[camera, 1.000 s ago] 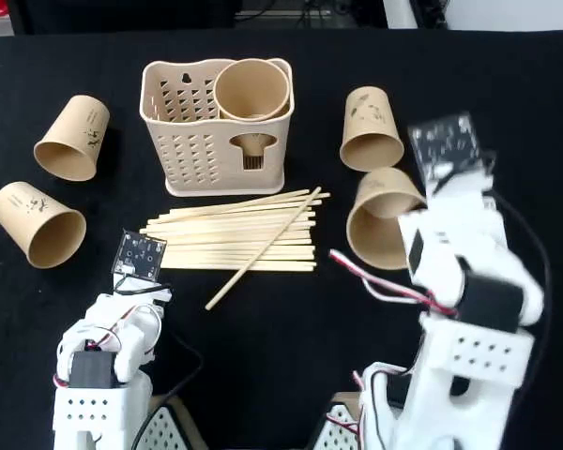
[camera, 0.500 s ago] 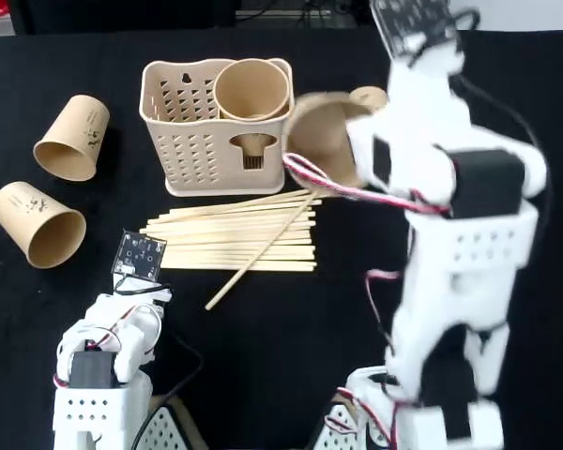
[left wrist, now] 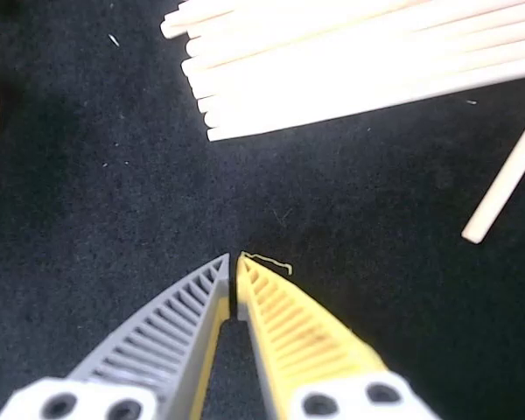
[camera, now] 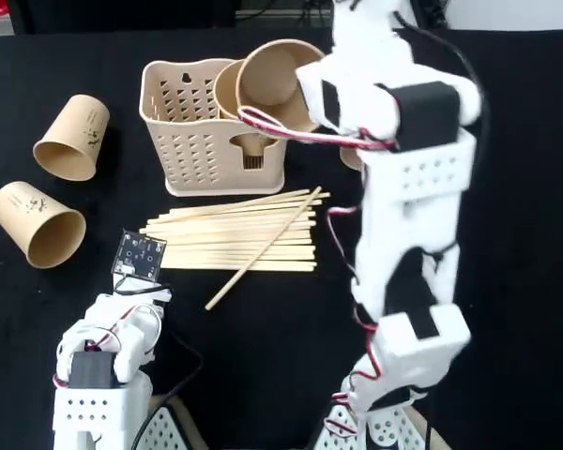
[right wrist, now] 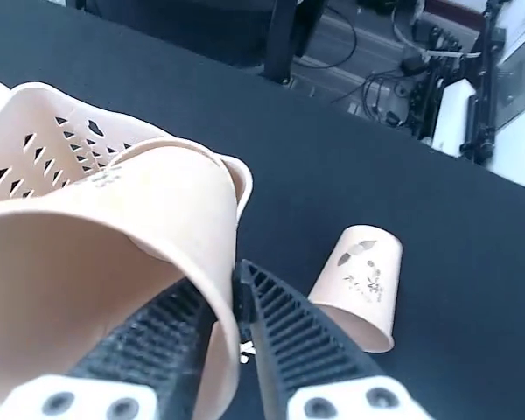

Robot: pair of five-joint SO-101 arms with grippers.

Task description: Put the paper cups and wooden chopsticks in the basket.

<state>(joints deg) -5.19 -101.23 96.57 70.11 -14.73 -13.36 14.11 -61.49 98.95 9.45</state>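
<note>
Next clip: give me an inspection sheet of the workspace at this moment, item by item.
Surface: black table.
Job's things: basket holds the basket cup; held cup tilted at its corner; far-left cup, near-left cup and right cup lie on their sides; chopsticks piled before the basket.
Clutter: nothing seen.
Hands: left hand shut, empty; right hand shut on the held cup's rim.
Cables: red-white wires on the right arm.
Surroundings: cables and stands behind the table.
</note>
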